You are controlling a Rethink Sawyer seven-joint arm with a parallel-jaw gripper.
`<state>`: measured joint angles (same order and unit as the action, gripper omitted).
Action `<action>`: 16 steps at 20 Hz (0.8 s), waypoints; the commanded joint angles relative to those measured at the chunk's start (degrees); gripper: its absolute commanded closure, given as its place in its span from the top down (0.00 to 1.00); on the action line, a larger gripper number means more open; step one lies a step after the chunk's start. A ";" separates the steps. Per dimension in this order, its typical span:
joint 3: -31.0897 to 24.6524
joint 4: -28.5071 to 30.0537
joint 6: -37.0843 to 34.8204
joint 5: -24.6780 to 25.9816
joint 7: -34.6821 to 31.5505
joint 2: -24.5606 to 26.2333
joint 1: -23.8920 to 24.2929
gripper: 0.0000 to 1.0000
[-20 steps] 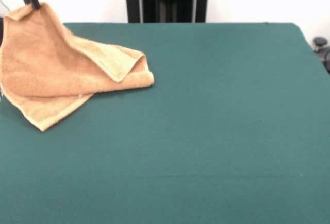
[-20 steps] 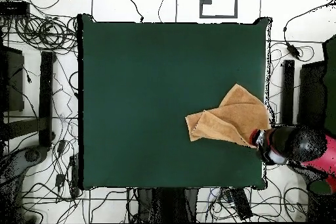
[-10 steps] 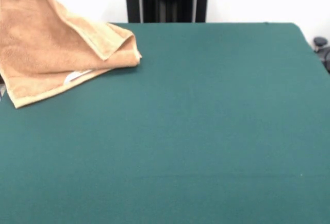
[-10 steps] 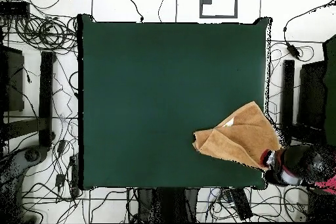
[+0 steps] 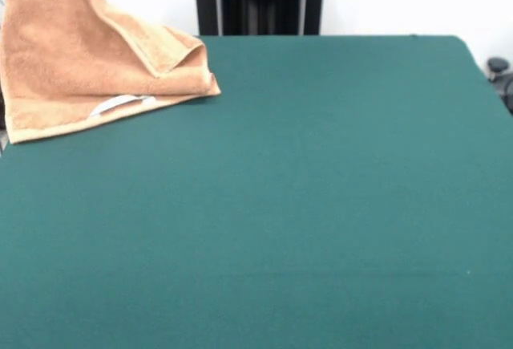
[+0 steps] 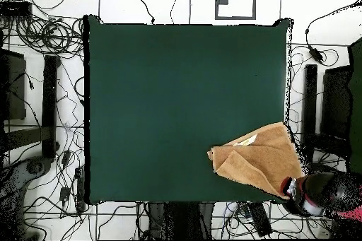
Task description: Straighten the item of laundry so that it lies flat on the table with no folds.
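The item of laundry point(image 5: 88, 68), an orange-tan towel, is at the far left corner of the green table point(image 5: 321, 204) in the front view. One corner is pulled up out of the picture's top, and the rest drapes down in folds with a white label point(image 5: 120, 104) showing. In the overhead view the towel point(image 6: 258, 157) lies at the table's point(image 6: 177, 97) bottom right corner, reaching over the right edge. The gripper point(image 6: 291, 184) is at the towel's lower right corner, shut on it, just off the table. The front view does not show the gripper.
The red and black arm point(image 6: 327, 194) stretches right of the table's corner. Cables point(image 6: 42, 33) cover the floor around the table. Black stands are at the left point(image 6: 49, 104) and right point(image 6: 310, 104). A dark column point(image 5: 260, 0) stands behind the table.
The gripper has carried the towel's corner higher and further out past the table's corner. The towel has slid after it toward that corner, and its white label now shows.
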<state>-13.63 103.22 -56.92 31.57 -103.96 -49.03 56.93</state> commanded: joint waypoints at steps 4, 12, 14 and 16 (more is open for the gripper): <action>-3.18 10.55 6.94 5.19 8.50 2.32 -0.77 0.00; -3.10 12.91 8.19 4.88 5.91 1.44 -1.41 0.00; -2.96 13.44 8.44 4.66 5.44 1.22 -1.50 0.00; -2.68 14.10 8.27 4.43 5.06 0.72 -1.51 0.00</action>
<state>-13.64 109.72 -51.49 34.56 -103.96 -49.13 57.89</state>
